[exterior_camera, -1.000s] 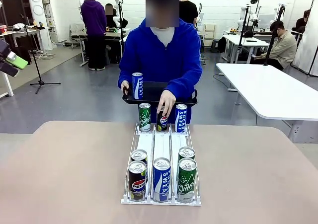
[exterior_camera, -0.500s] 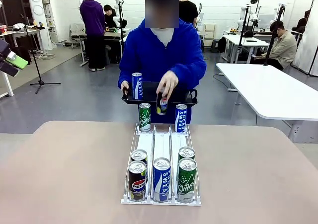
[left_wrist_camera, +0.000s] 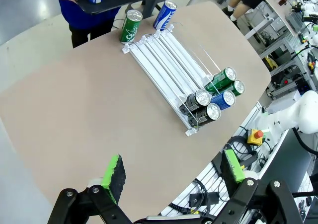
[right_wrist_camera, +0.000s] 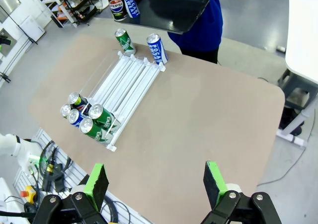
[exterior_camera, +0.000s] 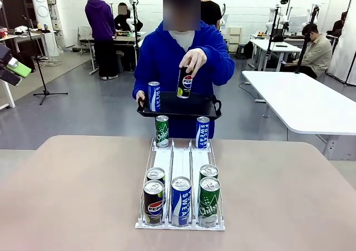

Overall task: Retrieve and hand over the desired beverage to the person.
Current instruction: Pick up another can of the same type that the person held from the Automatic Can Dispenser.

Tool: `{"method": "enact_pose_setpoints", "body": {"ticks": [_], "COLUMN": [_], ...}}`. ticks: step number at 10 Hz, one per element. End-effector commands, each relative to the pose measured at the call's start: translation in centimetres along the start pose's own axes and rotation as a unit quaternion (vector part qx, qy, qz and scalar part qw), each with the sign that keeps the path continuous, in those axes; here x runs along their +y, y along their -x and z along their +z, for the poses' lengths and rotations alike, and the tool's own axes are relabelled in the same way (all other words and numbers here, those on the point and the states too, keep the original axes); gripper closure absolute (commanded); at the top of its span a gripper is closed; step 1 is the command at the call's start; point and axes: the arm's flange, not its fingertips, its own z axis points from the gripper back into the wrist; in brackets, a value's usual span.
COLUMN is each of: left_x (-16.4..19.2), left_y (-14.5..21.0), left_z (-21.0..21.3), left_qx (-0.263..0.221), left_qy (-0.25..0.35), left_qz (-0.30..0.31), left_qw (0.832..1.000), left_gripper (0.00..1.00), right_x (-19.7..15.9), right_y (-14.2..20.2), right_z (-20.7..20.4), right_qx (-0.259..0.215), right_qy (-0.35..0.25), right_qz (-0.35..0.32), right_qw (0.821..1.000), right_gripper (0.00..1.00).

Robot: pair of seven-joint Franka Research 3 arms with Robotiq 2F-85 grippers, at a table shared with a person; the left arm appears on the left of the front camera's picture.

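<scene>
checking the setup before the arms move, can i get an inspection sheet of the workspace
surface: tan table, carries only the can rack
job's things: person at the far side holds a pepsi can above a black tray; a pocari sweat can stands on the tray; rack has five cans at its near end and two standing at its far end
clutter: nothing seen
grippers: left gripper open, nothing held; right gripper open, nothing held
cables: bundles below the table's edge on the robot's side, none on the surface
surroundings: white table to the right, other people at benches behind
</scene>
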Motion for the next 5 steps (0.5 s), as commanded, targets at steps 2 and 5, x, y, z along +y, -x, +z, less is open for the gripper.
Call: {"method": "enact_pose_setpoints", "body": {"ticks": [2,5], "left_x": [-0.02,-0.02], "left_y": [-0.03,-0.03], "left_z": [0.18,0.18], "left_qx": [0.000,0.000], "left_qy": [0.001,0.001], "left_qz": [-0.002,-0.002], "left_qw": [1.000,1.000], "left_gripper": [0.00,0.00], "right_x": [0.05,0.05], "right_y": [-0.01,-0.01], "right_z": [-0.13,-0.13], "right_qx": [-0.002,-0.002], "right_qy": [-0.008,-0.008], "right_qz": [0.004,0.004], "right_qw": [1.000,1.000], "right_gripper": [0.00,0.00]}}
